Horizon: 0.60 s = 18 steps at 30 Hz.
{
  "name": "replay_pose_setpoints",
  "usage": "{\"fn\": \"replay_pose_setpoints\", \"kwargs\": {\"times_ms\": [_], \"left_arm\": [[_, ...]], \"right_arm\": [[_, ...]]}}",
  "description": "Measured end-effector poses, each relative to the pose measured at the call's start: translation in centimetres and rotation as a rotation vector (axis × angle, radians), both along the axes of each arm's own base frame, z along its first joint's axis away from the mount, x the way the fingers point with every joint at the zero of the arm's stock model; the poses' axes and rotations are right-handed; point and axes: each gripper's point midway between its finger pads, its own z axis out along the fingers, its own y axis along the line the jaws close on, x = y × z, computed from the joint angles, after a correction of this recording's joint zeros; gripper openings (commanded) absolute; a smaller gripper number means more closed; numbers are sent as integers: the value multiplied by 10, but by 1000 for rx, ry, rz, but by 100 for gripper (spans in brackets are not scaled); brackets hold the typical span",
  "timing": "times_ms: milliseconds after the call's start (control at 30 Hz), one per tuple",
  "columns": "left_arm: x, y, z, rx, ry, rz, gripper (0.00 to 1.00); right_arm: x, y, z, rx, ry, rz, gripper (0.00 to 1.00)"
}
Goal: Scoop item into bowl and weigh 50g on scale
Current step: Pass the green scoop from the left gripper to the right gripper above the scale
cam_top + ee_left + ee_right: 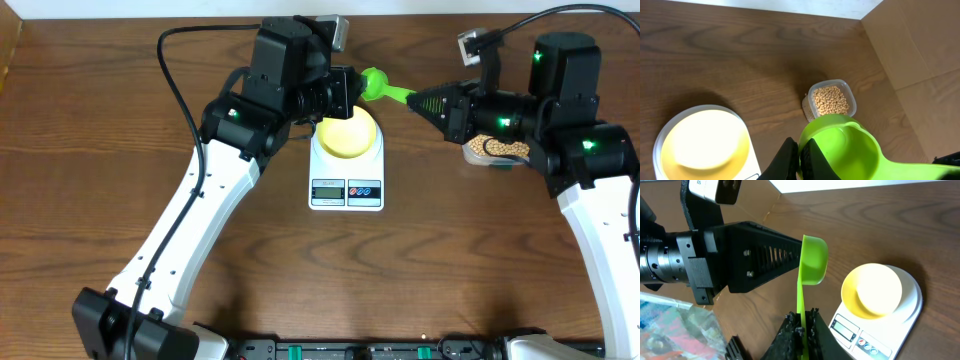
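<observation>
A bright green scoop [382,90] hangs over the table behind the scale, held from both sides. My left gripper [361,88] is shut on the rim of its empty cup [842,147]. My right gripper [413,100] is shut on its thin handle [800,297]. The pale yellow bowl [347,135] stands empty on the white scale [346,190], just in front of the scoop. The tan beans [829,99] fill a clear tub [495,148] on the right, partly hidden under my right arm. In the wrist views the left gripper [800,141] and right gripper [802,312] pinch the scoop.
A cardboard surface [920,50] borders the table at the back right. A crinkled colourful plastic bag [670,330] lies beside the left arm. A black cable [175,80] loops over the table behind the left arm.
</observation>
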Motion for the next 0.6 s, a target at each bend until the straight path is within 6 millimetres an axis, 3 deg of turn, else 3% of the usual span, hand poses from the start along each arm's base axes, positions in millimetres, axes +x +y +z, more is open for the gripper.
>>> {"fn": "replay_pose_setpoints", "kwargs": {"times_ms": [400,500,600], "left_arm": [[0,0,0,9,-13,-10,7],[0,0,0,16,-21,-16,31],[0,0,0,22,-29,-23,43]], "right_arm": [[1,-1,-1,-5,1,-7,1],[3,-3,-2,-15,0,-21,1],[7,-8,-8,-45,11,-62,1]]}}
